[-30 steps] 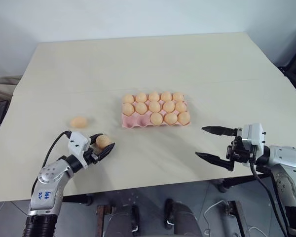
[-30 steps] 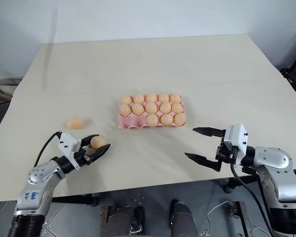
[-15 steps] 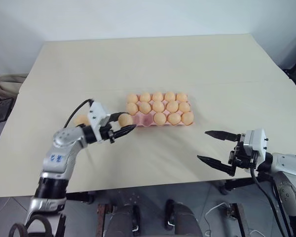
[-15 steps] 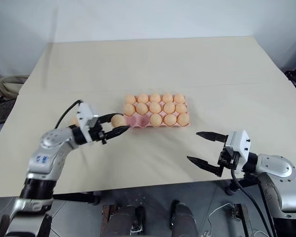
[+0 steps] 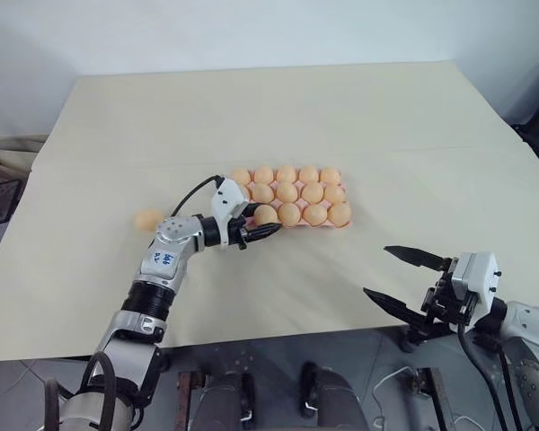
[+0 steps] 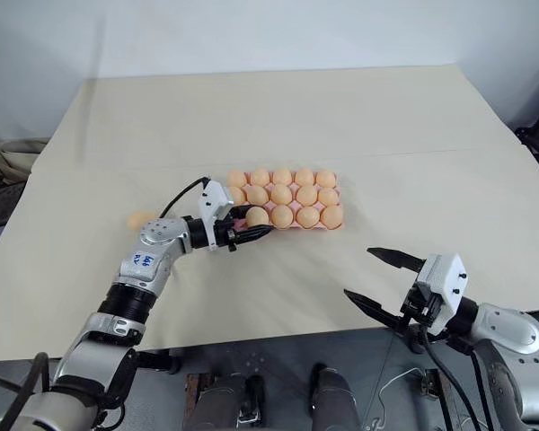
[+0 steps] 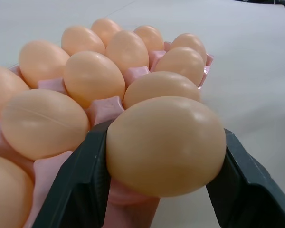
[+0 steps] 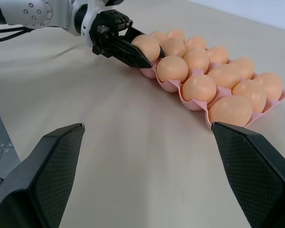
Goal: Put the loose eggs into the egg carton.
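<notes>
Holding 1 egg over the egg carton, left jaws grip; right jaws gape wide.

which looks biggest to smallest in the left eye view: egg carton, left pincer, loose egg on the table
1. egg carton
2. left pincer, closed on an egg
3. loose egg on the table

The pincer sits nearer the camera, but the order is plain.

Left gripper at near-left corner of egg carton, egg between its fingers; one loose egg left on table.
</notes>
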Action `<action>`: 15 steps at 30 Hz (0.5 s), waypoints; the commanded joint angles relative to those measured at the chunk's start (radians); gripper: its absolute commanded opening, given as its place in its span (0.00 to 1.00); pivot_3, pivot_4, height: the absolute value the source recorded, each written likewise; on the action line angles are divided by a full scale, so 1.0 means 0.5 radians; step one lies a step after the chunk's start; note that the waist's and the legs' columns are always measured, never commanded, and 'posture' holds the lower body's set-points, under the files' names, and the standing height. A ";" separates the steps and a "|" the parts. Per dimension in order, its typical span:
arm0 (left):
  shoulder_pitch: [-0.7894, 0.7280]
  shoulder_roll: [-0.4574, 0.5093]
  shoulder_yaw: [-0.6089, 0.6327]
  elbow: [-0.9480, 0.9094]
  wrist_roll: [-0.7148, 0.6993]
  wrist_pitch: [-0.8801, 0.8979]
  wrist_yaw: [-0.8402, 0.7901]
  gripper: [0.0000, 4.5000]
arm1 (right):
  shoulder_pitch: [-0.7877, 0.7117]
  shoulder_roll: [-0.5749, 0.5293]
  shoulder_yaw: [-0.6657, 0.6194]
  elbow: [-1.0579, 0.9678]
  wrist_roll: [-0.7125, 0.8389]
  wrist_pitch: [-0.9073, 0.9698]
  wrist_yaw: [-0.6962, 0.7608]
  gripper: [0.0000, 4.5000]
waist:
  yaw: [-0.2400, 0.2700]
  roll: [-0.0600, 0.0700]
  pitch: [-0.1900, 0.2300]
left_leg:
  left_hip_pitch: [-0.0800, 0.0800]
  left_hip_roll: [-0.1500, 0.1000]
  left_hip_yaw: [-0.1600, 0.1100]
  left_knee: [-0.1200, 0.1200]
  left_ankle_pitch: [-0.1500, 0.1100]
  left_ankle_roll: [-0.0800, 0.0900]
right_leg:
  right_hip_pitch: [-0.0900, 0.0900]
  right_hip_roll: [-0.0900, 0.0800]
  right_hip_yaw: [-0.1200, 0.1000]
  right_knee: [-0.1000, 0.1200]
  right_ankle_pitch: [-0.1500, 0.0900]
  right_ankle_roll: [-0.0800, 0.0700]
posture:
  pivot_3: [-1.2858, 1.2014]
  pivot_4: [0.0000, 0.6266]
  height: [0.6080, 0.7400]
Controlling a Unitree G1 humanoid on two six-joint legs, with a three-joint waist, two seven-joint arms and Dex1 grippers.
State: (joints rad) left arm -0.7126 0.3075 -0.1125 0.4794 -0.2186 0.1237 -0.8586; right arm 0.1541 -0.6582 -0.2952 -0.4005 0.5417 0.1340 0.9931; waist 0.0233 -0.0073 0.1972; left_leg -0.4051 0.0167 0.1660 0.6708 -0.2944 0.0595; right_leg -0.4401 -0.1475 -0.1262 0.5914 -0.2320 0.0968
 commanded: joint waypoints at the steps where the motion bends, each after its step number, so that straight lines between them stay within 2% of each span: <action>1: -0.089 -0.027 0.048 0.023 0.006 -0.054 0.023 0.88 | -0.029 0.010 -0.027 -0.041 0.035 -0.050 -0.010 1.00 | 0.000 0.000 0.000 | 0.000 0.000 0.000 0.001 0.000 0.000 | 0.000 0.000 0.000 0.000 0.000 0.000 | 0.52 0.24 1.00; 3: -0.104 -0.041 0.064 0.031 0.009 -0.065 0.051 0.99 | -0.057 0.013 -0.007 -0.020 0.037 -0.054 -0.001 1.00 | -0.001 0.000 0.000 | 0.000 0.000 0.000 0.001 0.000 0.000 | 0.001 -0.001 0.000 0.000 0.001 0.000 | 0.52 0.24 1.00; 8: -0.023 0.011 0.109 -0.128 -0.008 -0.072 0.069 0.99 | -0.120 0.016 0.043 0.036 0.036 -0.059 0.034 1.00 | -0.005 0.000 0.000 | 0.000 0.001 0.000 0.001 0.000 0.000 | 0.000 -0.001 0.000 0.000 0.001 0.000 | 0.52 0.24 1.00; 15: 0.327 0.259 0.357 -0.586 -0.211 -0.002 -0.004 0.99 | -0.211 0.006 0.107 0.156 0.036 -0.086 0.140 1.00 | -0.041 0.000 0.000 | 0.000 0.002 0.000 0.000 0.000 0.000 | 0.000 -0.001 0.001 0.000 0.001 0.000 | 0.52 0.24 1.00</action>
State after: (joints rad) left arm -0.5568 0.4262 0.0301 0.2585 -0.2783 0.1176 -0.8475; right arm 0.0554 -0.6542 -0.2386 -0.3169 0.5416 0.1108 1.0487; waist 0.0030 -0.0072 0.1972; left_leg -0.4050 0.0180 0.1658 0.6712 -0.2946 0.0594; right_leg -0.4400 -0.1482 -0.1257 0.5914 -0.2316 0.0969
